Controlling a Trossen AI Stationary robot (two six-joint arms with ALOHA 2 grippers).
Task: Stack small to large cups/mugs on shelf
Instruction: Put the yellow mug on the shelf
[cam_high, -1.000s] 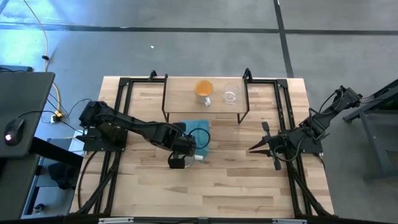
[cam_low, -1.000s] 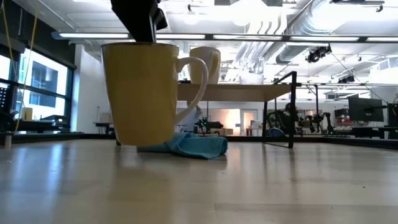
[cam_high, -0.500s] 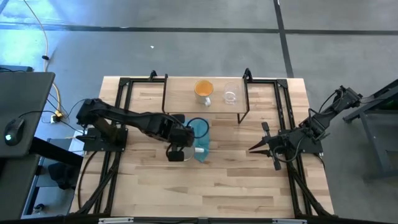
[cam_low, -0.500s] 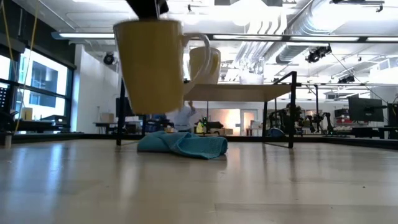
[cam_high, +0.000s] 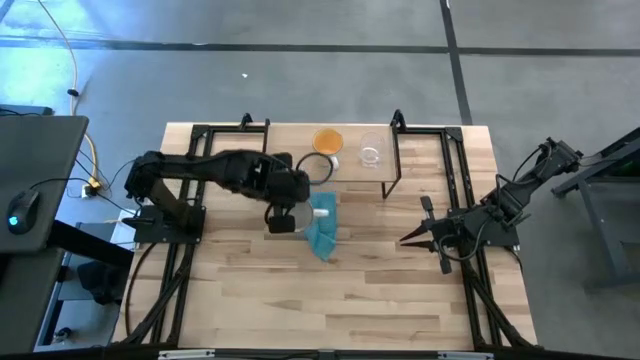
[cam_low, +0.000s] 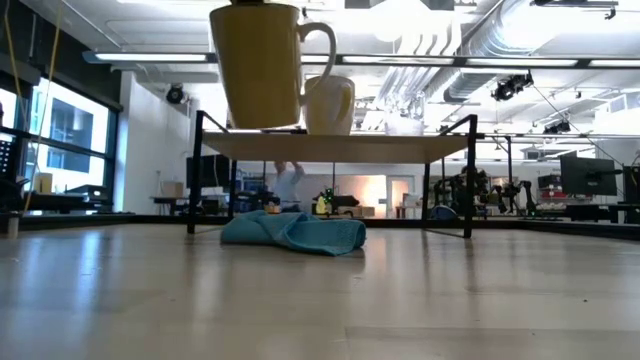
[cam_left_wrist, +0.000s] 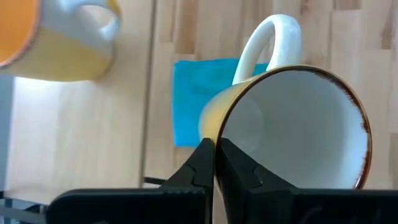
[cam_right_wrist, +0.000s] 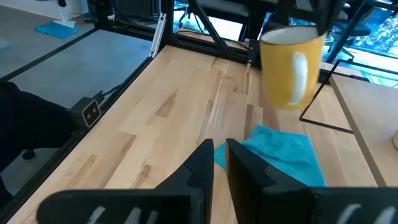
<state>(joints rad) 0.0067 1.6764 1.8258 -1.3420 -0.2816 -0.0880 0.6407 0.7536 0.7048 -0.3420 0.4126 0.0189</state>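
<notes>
**Large mug lifted clear of the cloth and carried toward the shelf**

The left gripper (cam_left_wrist: 214, 163) has its fingers pinched on the rim of the yellow mug (cam_low: 258, 62), 1 finger inside the wall and 1 outside, as the left wrist view shows. The mug now hangs in the air at about shelf-top height, just in front of the shelf (cam_low: 400, 147) and near its left end in the low view. 1 second ago it already hung low near the teal cloth (cam_low: 293, 231); half a second ago it was only partway up. The cloth lies on the wooden table (cam_high: 390, 290), uncovered now and shaped as before.

On the shelf stand the orange mug (cam_high: 328, 143) and, apart from it toward the right, the clear glass cup (cam_high: 371, 154); neither has shifted across the 3 high views.

The lift looks finished, and the remaining step seems to be setting the yellow mug down on the shelf beside the orange one, so the row runs small to large.

The right gripper (cam_right_wrist: 220, 154) waits over the table's right side, fingers nearly together and holding nothing, unmoved throughout.
</notes>
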